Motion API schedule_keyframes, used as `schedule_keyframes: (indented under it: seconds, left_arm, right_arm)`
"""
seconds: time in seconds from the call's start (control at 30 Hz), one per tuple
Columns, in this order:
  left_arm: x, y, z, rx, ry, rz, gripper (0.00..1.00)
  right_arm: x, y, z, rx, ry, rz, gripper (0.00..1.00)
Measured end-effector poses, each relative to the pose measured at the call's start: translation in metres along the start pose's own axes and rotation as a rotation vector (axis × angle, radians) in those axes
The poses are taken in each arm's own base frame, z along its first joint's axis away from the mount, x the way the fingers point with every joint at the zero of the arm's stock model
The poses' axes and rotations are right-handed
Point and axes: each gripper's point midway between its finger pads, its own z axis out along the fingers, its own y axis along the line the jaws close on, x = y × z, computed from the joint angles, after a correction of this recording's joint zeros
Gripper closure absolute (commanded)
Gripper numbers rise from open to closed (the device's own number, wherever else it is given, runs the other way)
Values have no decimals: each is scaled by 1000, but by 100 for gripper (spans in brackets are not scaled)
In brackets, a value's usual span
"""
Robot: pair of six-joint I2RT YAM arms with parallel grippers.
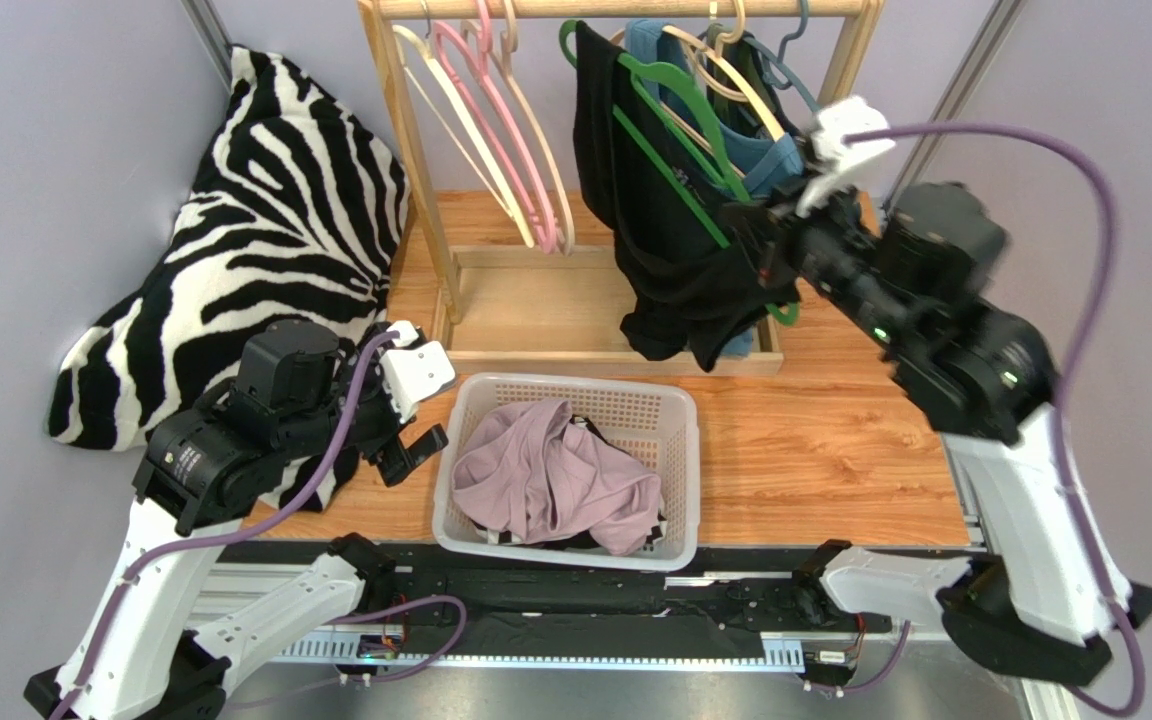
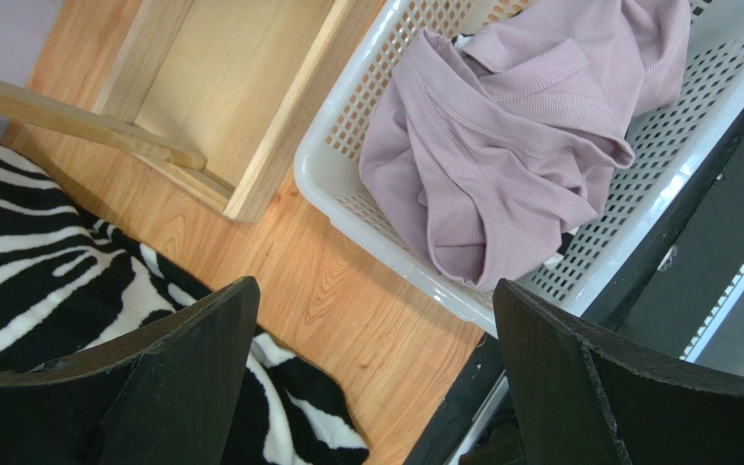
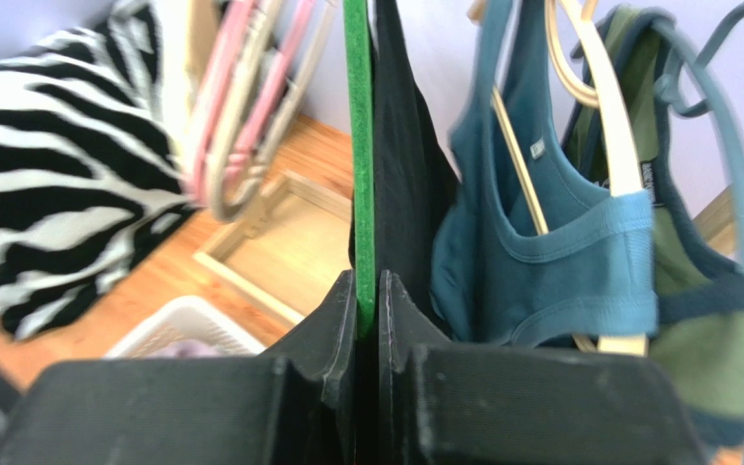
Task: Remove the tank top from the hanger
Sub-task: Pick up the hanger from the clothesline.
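Note:
A black tank top hangs on a green hanger on the wooden rack. My right gripper is shut on the green hanger's lower part; in the right wrist view the green bar sits pinched between the fingertips, with the black top just behind it. My left gripper is open and empty, well above the table beside the white basket; its fingers frame bare wood.
A teal top and an olive top hang right of the black one. Pink and cream empty hangers hang on the left. The basket holds a mauve garment. A zebra pillow lies at the left.

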Motion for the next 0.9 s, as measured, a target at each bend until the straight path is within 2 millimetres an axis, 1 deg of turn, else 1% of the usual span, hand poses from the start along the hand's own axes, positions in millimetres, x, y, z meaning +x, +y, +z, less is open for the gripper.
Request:
schedule_keyframes:
  seconds: [0.03, 0.1, 0.2, 0.27, 0.33, 0.47, 0.57, 0.67, 0.73, 0.9]
  left_arm:
    - [0, 0, 0, 2, -1, 0, 1]
    - [0, 0, 1, 3, -1, 0, 1]
    - [0, 0, 1, 4, -1, 0, 1]
    - [-1, -1, 1, 6, -2, -1, 1]
    - [-1, -1, 1, 8, -3, -1, 1]
    - [-1, -2, 1, 14, -5, -1, 1]
    - [-1, -3, 1, 19, -6, -2, 1]
    - [-1, -4, 1, 25, -5, -4, 1]
    - [-1, -5, 2, 31, -4, -5, 1]
    - [-2, -5, 4, 38, -2, -10, 1]
  right_arm:
    - [-9, 4, -19, -35, -30, 5, 100]
    - [-23, 10, -49, -90, -85, 12, 100]
    - [-41, 20, -89, -167, -161, 22, 100]
    - [-58, 26, -117, -218, -232, 27, 100]
    - [-74, 31, -140, -260, -297, 31, 100]
    - [-103, 41, -176, -337, -410, 33, 100]
    - [-121, 47, -199, -391, -478, 32, 100]
    - [-132, 53, -217, -435, -532, 32, 100]
    - [-137, 55, -224, -456, -555, 35, 100]
    - [-139, 60, -225, -484, -562, 45, 100]
